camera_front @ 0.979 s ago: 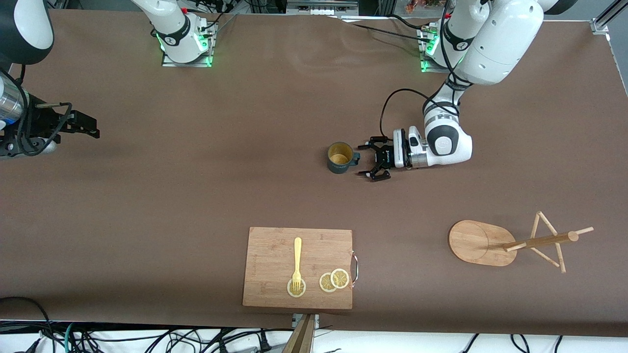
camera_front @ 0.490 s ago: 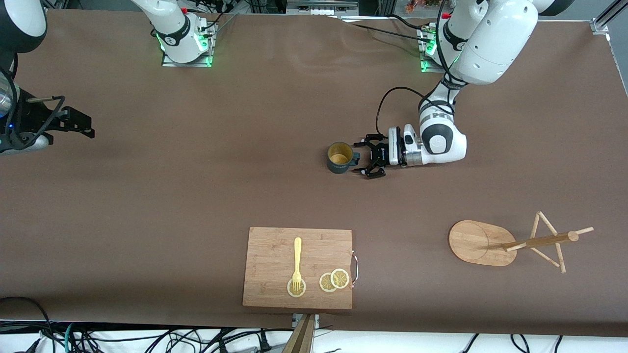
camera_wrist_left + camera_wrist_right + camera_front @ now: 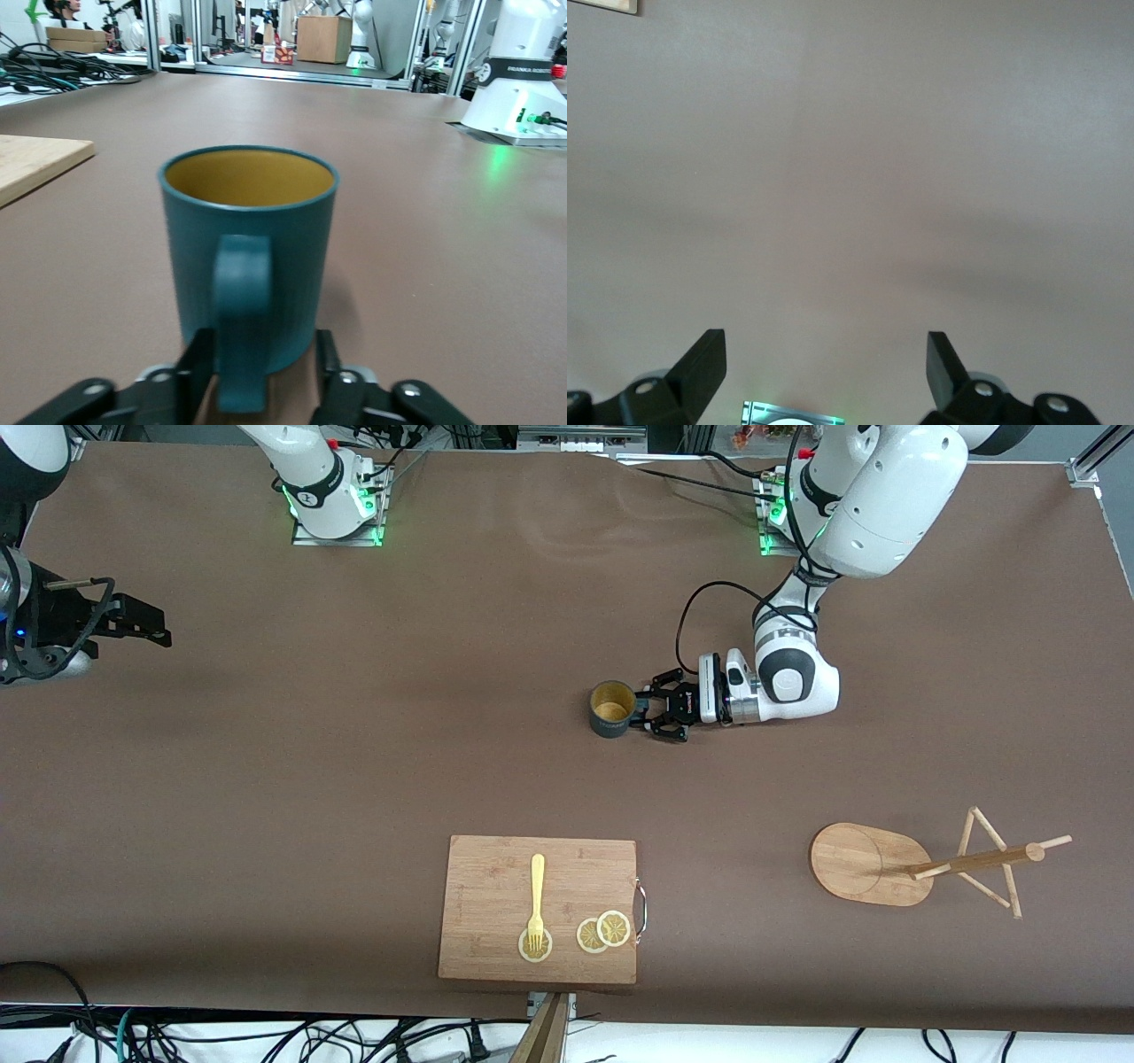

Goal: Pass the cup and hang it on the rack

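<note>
Cup [image 3: 611, 709] upright mid-table, left gripper [image 3: 644, 718] closing around its handle (right gripper [image 3: 146, 626] spread, table edge).

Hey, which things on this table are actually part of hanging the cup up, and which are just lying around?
Part of the job:
- cup, its handle between the left gripper's fingers
- rack, standing upright
- right gripper, waiting

Lying about:
- cutting board
- fork
- lemon slices
</note>
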Controlling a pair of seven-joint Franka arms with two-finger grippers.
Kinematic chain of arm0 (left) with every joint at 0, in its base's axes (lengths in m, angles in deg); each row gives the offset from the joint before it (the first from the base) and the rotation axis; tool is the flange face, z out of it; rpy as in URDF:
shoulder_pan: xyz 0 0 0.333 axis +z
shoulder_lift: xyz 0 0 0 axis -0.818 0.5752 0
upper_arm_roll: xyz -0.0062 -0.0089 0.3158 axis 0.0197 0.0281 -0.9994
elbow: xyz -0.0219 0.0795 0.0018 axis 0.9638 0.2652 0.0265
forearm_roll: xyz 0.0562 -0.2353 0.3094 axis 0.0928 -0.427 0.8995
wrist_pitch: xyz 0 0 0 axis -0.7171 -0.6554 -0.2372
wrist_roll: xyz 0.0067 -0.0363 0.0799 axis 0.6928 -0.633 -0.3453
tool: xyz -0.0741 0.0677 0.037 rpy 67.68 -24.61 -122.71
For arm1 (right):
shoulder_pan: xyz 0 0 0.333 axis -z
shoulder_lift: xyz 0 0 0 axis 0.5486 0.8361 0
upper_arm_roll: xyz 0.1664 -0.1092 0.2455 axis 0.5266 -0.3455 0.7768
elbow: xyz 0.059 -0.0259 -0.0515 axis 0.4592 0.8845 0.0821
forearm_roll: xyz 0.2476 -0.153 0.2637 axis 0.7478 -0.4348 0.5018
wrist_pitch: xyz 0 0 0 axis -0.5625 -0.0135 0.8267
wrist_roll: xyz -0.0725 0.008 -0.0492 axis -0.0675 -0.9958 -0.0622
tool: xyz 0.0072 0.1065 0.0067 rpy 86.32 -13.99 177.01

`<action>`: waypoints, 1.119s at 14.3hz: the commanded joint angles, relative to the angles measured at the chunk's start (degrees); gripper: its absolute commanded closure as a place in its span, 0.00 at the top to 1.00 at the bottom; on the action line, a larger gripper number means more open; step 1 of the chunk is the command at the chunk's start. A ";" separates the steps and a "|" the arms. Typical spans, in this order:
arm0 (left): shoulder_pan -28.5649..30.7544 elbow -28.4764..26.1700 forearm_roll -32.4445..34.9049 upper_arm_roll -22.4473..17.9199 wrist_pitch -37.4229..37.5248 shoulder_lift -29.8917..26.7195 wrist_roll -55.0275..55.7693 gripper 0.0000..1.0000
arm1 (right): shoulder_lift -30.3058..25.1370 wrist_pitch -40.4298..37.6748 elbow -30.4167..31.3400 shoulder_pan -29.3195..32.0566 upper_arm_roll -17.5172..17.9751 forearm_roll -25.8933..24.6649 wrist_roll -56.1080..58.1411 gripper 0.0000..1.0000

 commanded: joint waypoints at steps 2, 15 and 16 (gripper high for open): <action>0.27 0.08 -3.74 -0.29 -0.32 0.20 -4.26 0.00 | -0.81 -2.51 -2.68 1.20 3.81 0.04 0.72 1.00; 15.89 -1.85 18.13 -1.61 13.35 -18.25 56.21 0.00 | 0.51 -2.16 -5.23 1.28 3.12 0.21 -0.16 1.00; 18.44 -1.85 18.23 -1.61 17.30 -19.22 64.12 0.00 | 0.60 -1.30 -5.32 1.28 3.12 0.21 -0.16 1.00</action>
